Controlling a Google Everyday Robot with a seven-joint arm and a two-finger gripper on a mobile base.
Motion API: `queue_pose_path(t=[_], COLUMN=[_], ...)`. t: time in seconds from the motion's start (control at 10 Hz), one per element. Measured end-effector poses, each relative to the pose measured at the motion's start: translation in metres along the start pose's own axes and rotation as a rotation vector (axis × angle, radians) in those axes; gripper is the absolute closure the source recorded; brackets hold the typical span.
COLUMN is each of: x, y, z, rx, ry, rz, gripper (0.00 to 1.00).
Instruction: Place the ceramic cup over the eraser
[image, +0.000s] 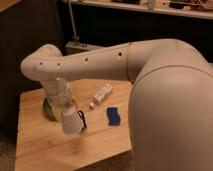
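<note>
- Ceramic cup hangs at the arm's tip, well above the wooden counter.
- Robot arm reaches in from the right and hides much of the green bowl.
- Gripper sits right at the cup; I cannot tell whether it is grasping it.
- White oblong thing and flat blue piece lie further right.
- Eraser, black and striped, stands just beside the cup's right side.

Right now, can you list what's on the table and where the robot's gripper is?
gripper: well above the table's left side
ceramic cup: at the gripper, just left of the eraser
eraser: striped, on the table, not covered
green bowl: partly hidden behind the arm
white oblong thing: mid-table
blue piece: right of the eraser
</note>
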Motion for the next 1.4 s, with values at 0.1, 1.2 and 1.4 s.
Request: queue_pose_path(t=[0.1, 1.2, 1.4], x=[-0.006, -0.015, -0.014], y=[-0.026, -0.074, -0.074], z=[-0.015, -0.039, 0.000], rx=[0.010, -0.018, -0.049], ry=[-0.012, -0.076, -0.083], rz=[0.027, 0.118, 0.127], gripper=[1.00, 1.00, 1.00])
